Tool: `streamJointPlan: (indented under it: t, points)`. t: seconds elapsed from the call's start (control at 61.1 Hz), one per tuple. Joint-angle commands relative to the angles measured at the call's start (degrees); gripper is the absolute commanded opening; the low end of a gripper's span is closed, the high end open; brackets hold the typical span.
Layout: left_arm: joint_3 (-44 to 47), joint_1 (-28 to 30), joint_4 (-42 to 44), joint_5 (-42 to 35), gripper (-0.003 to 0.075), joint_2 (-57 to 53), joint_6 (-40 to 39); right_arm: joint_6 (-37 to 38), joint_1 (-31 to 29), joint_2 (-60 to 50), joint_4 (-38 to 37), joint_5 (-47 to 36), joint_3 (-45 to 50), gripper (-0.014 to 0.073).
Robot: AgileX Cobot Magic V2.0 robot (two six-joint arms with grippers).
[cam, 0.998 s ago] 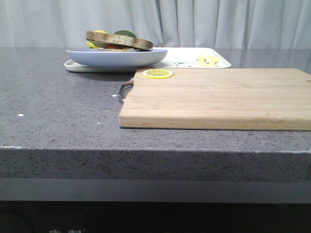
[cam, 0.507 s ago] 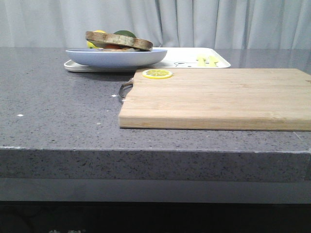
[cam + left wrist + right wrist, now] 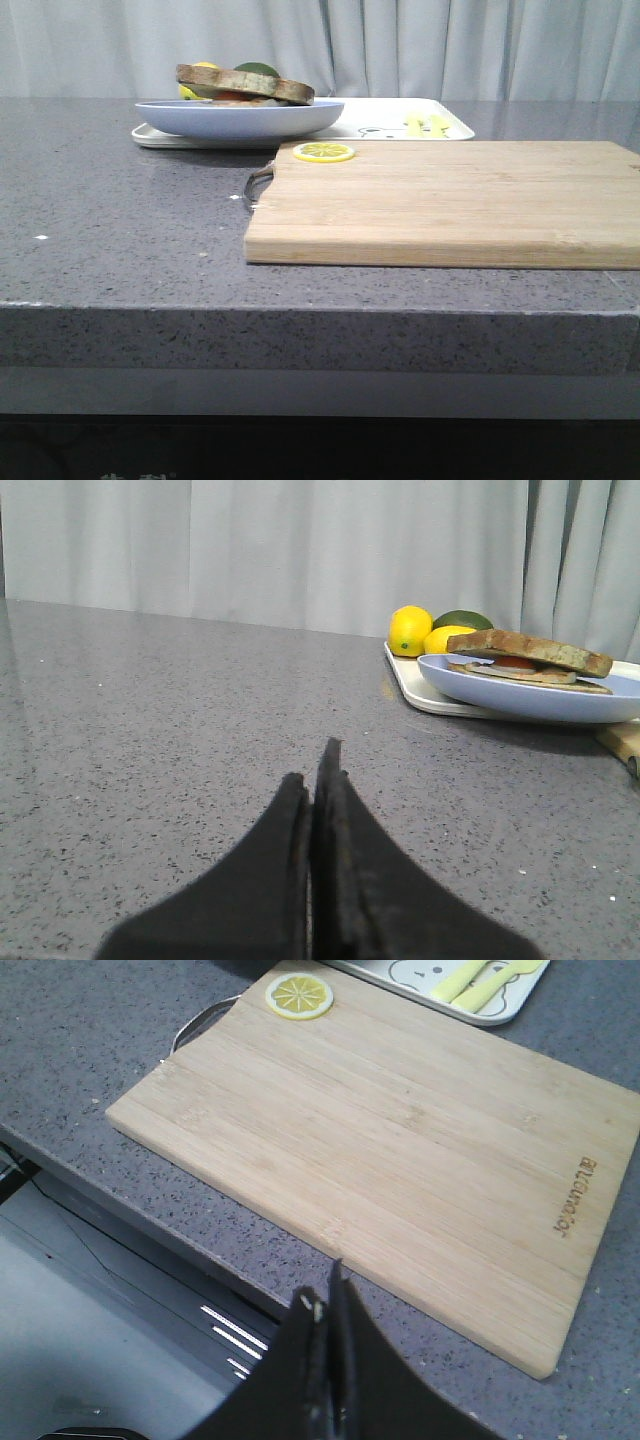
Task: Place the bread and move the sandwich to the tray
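Grey speckled stone makes up the bench [image 3: 120,230], and on it, toward the far side, lies the white tray [image 3: 400,120] with its small cartoon print and yellow marks. The pale blue plate [image 3: 240,117] sits on the left part of that tray, and the sandwich [image 3: 245,84] rests in the plate: a brown-crusted top slice, slightly tilted, over a lower slice with a bit of red-orange filling showing between them in the left wrist view [image 3: 528,656]. Behind the plate, on the tray's far left corner, stand two yellow lemons [image 3: 410,631] and a dark green fruit [image 3: 463,620], close together. In front of the tray, nearer the robot, lies a light wooden cutting board [image 3: 450,200] with a metal handle [image 3: 256,185] at its left end and a lemon slice [image 3: 323,152] resting on its far left corner. No separate plain slice of bread shows anywhere apart from those stacked in the plate. The left end effector [image 3: 316,780] hovers low over bare bench, well to the left of the tray, its dark fingers pressed together and holding nothing. The right end effector [image 3: 328,1305] hangs above the bench's near edge beside the board, its fingers likewise pressed together and empty.
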Motion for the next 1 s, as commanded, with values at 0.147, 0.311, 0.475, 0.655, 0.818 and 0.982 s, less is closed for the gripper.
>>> streamJointPlan:
  t: [0.147, 0.311, 0.475, 0.655, 0.818, 0.982]
  points:
    - [0.3, -0.1, -0.6, -4.4, -0.0018, -1.3, -0.8, -0.2, -0.3, 0.3, 0.4, -3.7, -1.3, -0.0118]
    - [0.3, -0.1, -0.6, -4.4, -0.0018, -1.3, -0.8, -0.2, -0.3, 0.3, 0.4, -3.7, -1.3, -0.0118]
    - [0.3, -0.1, -0.6, -4.4, -0.0018, -1.3, -0.8, -0.2, -0.3, 0.3, 0.4, -3.7, -1.3, -0.0118]
    - [0.3, -0.1, -0.6, -4.4, -0.0018, -1.3, -0.8, -0.2, -0.3, -0.8, -0.9, -5.7, -0.2, -0.0118]
    - [0.3, -0.1, -0.6, -4.4, -0.0018, -1.2, -0.8, -0.2, -9.8, -7.4, -3.5, -19.9, 9.3, -0.0118]
    - [0.3, -0.1, -0.6, -4.4, -0.0018, -1.2, -0.8, -0.2, -19.2, -16.9, -3.0, -39.1, 24.0, -0.0118]
